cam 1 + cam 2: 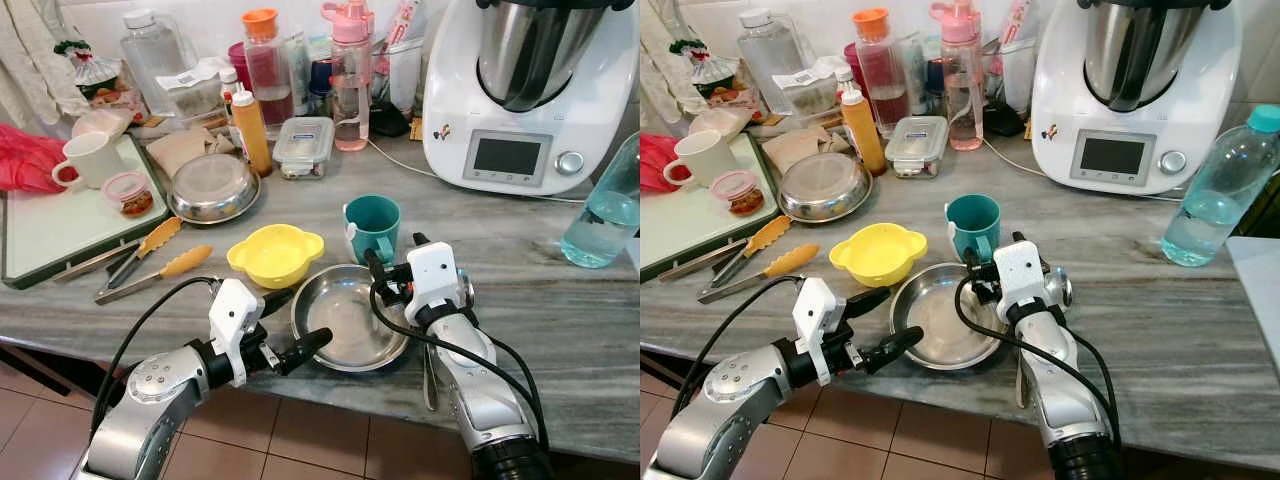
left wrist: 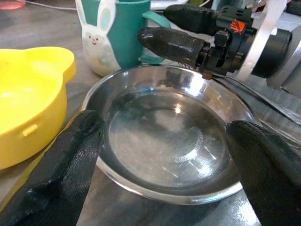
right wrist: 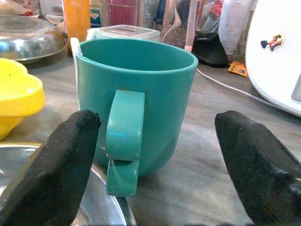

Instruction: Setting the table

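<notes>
Two spread claws are working the table's near edge: the left claw [image 1: 298, 325] is facing the steel bowl [image 1: 350, 330], the right claw [image 3: 155, 155] is open by the teal mug [image 1: 372, 228].

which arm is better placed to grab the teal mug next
Right. The right gripper sits open just in front of the teal ceramic mug, with its handle between the fingers in the right wrist view. The left gripper is open at the near rim of the shallow steel bowl, farther from the mug.
</notes>
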{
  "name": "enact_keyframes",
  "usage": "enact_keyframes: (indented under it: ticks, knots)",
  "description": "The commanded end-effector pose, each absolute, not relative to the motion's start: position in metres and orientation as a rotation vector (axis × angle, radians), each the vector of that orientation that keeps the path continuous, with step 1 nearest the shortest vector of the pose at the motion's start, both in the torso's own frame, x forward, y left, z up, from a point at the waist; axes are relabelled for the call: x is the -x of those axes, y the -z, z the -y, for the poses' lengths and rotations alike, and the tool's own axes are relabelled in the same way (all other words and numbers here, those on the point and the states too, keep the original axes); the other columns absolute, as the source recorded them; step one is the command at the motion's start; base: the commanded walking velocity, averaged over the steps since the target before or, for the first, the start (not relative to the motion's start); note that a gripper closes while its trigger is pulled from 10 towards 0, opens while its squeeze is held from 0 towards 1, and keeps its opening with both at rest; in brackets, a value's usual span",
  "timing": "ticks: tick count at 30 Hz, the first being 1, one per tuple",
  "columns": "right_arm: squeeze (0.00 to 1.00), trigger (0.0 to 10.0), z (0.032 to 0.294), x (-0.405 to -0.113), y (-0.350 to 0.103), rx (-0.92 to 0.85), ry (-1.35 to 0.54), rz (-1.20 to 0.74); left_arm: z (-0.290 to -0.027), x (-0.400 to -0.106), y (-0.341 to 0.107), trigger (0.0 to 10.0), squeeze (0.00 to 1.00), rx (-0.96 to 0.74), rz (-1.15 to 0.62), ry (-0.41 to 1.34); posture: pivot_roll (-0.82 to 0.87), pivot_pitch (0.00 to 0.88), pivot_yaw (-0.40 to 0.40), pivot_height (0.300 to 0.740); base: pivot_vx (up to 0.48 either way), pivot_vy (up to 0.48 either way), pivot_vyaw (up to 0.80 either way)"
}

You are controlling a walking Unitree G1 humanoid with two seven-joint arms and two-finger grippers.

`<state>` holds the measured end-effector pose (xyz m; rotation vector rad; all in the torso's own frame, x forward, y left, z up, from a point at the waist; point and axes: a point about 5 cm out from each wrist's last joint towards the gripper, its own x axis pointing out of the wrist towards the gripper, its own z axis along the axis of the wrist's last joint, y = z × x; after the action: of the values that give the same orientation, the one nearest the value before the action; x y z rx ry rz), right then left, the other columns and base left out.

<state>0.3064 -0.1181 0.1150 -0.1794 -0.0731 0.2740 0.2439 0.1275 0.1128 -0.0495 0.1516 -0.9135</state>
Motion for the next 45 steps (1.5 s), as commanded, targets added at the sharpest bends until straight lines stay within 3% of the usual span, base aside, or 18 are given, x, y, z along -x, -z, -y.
enact_keyframes:
  ticks: [1,9,17,24,29,41,43,44,45]
  knots:
    - [1.0,10.0,0.114,-0.307,-0.124,0.186,-0.286,0.111,-0.13,-0.244,-0.116,10.0,0.0,0.032,-0.142,0.911,-0.1,0.049,0.103,0.74,0.0,0.0,0.0]
    - [1.0,10.0,0.102,-0.298,-0.144,0.179,-0.344,0.189,-0.129,-0.243,-0.132,10.0,0.0,0.031,-0.116,0.919,-0.11,0.048,0.102,0.74,0.0,0.0,0.0]
    - [1.0,10.0,0.105,-0.286,-0.168,0.164,-0.323,0.267,-0.127,-0.244,-0.133,10.0,0.0,0.034,-0.107,0.9,-0.1,0.047,0.099,0.74,0.0,0.0,0.0]
    - [1.0,10.0,0.131,-0.261,-0.191,0.194,-0.195,0.331,-0.125,-0.249,-0.129,10.0,0.0,0.044,-0.095,0.869,-0.11,0.044,0.084,0.74,0.0,0.0,0.0]
    - [1.0,10.0,0.159,-0.243,-0.176,0.199,-0.067,0.269,-0.122,-0.252,-0.13,10.0,0.0,0.062,-0.072,0.852,-0.14,0.044,0.084,0.74,0.0,0.0,0.0]
    - [1.0,10.0,0.175,-0.221,-0.152,0.237,0.021,0.14,-0.118,-0.265,-0.134,10.0,0.0,0.11,0.016,0.698,-0.16,0.036,0.077,0.74,0.0,0.0,0.0]
    - [0.94,10.0,0.175,-0.22,-0.15,0.25,0.016,0.131,-0.12,-0.264,-0.132,10.0,0.0,0.099,0.016,0.635,-0.16,0.034,0.075,0.74,0.0,0.0,0.0]
    - [0.79,10.0,0.175,-0.221,-0.15,0.271,0.007,0.134,-0.12,-0.264,-0.129,10.0,0.0,0.093,-0.003,0.617,-0.16,0.032,0.073,0.74,0.0,0.0,0.0]
    - [0.79,10.0,0.175,-0.221,-0.151,0.278,0.004,0.136,-0.12,-0.264,-0.128,10.0,0.0,0.092,-0.009,0.615,-0.16,0.032,0.073,0.74,0.0,0.0,0.0]
